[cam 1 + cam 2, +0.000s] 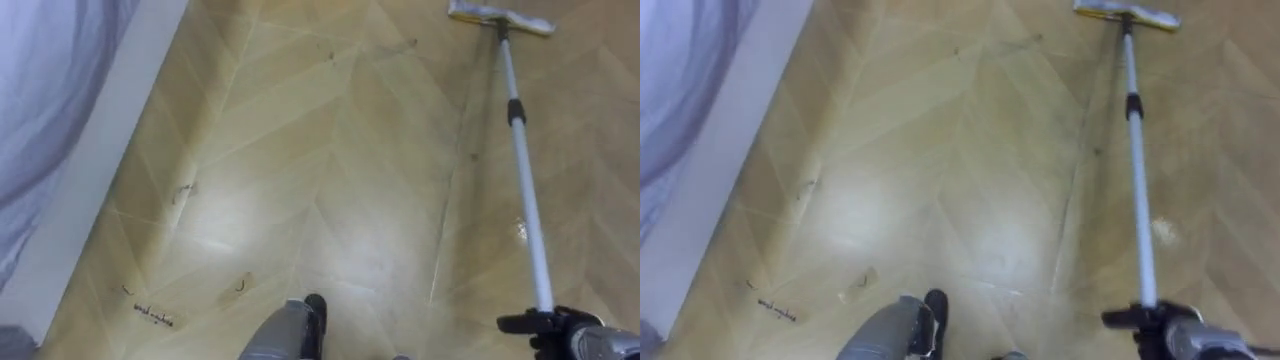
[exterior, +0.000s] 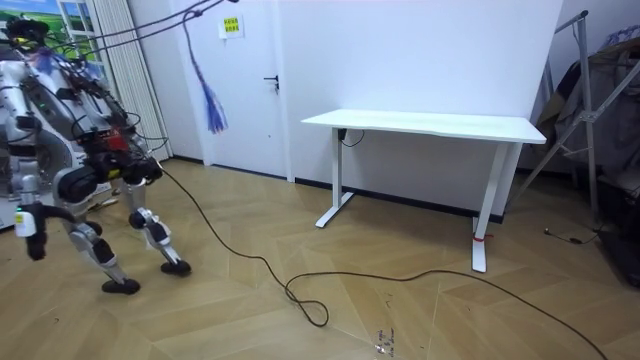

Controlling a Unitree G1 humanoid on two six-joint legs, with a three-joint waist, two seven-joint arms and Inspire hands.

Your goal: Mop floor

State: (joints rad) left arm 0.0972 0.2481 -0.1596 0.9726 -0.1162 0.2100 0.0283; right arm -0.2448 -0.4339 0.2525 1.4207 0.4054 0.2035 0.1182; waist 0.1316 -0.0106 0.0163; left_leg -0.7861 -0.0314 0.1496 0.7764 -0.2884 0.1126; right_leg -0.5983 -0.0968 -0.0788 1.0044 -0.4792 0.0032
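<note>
Mop (image 1: pixel 528 190) is held out ahead at a slant. The mop head (image 1: pixel 500 17) is laid flat on the wood floor (image 1: pixel 330 150), at the far end of the pole from the right hand (image 1: pixel 560 330). The right hand is closed round the pole's near end. The long reach is judged to let the head be pushed and dragged without deeper stooping. Flat contact is needed for wiping, so the slant is kept low.

Dark scraps (image 1: pixel 180 190) are seen on the floor well apart from the mop head, over toward a white strip (image 1: pixel 100 160) topped by pale cloth (image 1: pixel 40 80). That stretch is judged not yet mopped, so the head would have to be swung across to it.

The grip and the mop head's contact are given by the eye views. Stance is given by the room view: the robot is bent forward with feet staggered, well apart from the white counter (image 2: pixel 430 125). The left hand (image 2: pixel 35 243) is hung low beside the body, taken as idle. Its state cannot be told.
</note>
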